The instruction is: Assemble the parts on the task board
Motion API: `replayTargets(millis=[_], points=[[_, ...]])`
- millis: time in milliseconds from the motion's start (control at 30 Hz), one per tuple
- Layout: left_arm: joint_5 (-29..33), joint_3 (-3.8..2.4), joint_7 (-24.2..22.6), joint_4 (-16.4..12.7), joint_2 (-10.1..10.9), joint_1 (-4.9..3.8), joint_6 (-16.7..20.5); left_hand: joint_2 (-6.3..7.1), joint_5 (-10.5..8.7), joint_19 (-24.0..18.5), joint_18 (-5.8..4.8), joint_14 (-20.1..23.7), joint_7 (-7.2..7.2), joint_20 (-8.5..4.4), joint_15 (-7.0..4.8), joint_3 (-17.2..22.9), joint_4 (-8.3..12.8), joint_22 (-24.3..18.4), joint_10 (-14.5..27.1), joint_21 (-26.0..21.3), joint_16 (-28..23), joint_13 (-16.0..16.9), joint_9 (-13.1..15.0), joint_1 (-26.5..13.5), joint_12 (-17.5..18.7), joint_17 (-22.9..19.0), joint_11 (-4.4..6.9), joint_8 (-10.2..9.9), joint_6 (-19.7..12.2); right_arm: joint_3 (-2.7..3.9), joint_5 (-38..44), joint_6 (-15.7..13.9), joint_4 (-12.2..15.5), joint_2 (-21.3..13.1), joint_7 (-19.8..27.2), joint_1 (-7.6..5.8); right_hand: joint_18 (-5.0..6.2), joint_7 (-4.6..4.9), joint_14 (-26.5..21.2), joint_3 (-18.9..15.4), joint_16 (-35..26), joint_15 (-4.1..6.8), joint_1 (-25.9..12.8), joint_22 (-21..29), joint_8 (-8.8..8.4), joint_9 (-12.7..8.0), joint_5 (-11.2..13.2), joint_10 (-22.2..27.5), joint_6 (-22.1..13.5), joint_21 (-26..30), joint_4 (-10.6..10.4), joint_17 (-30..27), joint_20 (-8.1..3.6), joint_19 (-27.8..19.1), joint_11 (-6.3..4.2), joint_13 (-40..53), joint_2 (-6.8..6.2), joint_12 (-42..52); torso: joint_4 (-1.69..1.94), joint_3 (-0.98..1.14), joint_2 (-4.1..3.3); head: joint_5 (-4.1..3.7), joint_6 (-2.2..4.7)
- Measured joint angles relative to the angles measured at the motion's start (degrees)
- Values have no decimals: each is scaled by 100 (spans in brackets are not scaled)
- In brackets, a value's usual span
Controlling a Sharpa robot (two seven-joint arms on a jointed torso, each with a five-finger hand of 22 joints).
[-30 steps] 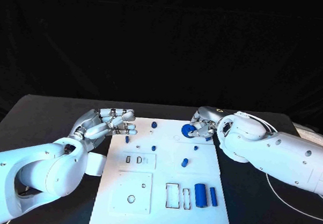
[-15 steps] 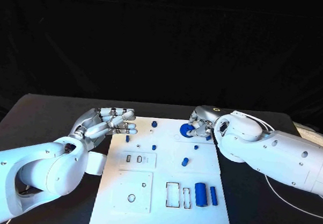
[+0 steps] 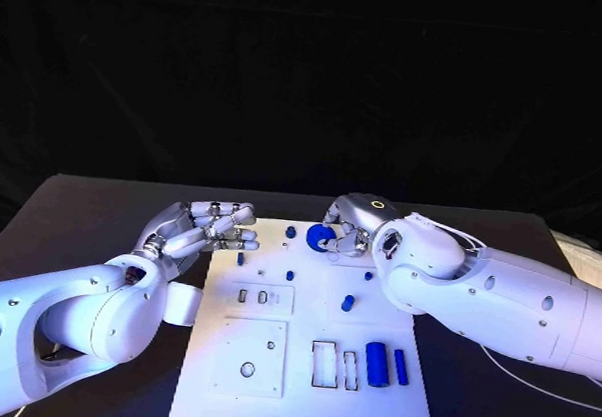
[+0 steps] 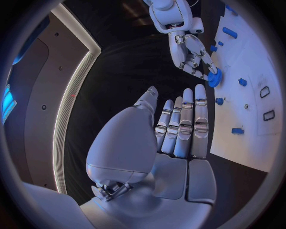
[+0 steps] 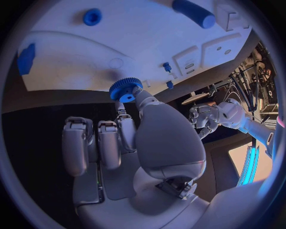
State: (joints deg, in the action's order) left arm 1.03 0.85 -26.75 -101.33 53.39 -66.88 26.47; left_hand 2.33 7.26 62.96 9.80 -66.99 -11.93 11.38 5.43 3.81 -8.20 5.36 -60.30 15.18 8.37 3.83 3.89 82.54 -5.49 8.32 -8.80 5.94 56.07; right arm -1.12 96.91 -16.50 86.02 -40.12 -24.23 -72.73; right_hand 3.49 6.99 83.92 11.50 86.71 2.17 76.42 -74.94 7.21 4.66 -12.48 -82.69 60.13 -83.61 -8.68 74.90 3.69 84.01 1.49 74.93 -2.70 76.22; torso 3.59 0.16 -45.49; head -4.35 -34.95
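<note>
Right hand pinched one blue gear above the board toward its 12 o'clock edge; left hand hovered at 9 o'clock, fingers extended together, holding nothing. A thin pinch risked dropping or tilting the gear. Two cylinders lay near 4 o'clock

No readable text or labels

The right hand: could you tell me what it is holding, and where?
The right hand pinches a small blue gear by its toothed rim, between fingertips.
</note>
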Motion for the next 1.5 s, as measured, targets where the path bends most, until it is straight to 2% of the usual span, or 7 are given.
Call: replayTargets(millis=[400,767,1267,1500], points=[[0,0,5,-1,-2,0,-2,-22,0,0,0,0,0,0,0,19,18,-6,0,0,0,0,0,22,0,7,0,0,0,-78,51,-120,-244,512,-33,228,0,-1,0,33,-1,0,-10,1,2,0,-11,0,-1,0,0,4,0,0,1,-1,-9,-1,3,1,-7,76,-38],[0,0,8,0,-3,0,-7,-22,0,0,0,0,0,0,0,8,26,-7,0,0,0,0,0,22,0,7,0,-7,0,-84,52,-157,-427,765,-53,277,1,-3,0,48,-4,-1,-31,2,2,2,-11,0,-3,0,14,3,1,0,2,-1,-31,-1,-5,10,-7,113,-43],[0,0,13,17,-5,0,-16,-22,0,0,0,0,0,0,0,1,33,-11,0,1,0,0,0,22,0,6,0,-22,0,-88,74,-202,-453,762,-77,304,0,-10,0,54,-4,-1,-66,3,-6,5,-1,1,-10,0,23,2,1,0,2,-2,-72,-23,-20,17,-7,146,-51],[0,0,15,27,-4,0,-20,-22,0,0,0,0,0,0,0,1,33,-11,0,1,0,0,0,22,0,5,0,-22,0,-87,95,-230,-367,665,-92,304,1,-11,0,70,-5,-1,-73,4,-28,5,8,1,-11,1,7,2,1,0,2,-2,-80,-23,-16,18,-5,141,-49]])
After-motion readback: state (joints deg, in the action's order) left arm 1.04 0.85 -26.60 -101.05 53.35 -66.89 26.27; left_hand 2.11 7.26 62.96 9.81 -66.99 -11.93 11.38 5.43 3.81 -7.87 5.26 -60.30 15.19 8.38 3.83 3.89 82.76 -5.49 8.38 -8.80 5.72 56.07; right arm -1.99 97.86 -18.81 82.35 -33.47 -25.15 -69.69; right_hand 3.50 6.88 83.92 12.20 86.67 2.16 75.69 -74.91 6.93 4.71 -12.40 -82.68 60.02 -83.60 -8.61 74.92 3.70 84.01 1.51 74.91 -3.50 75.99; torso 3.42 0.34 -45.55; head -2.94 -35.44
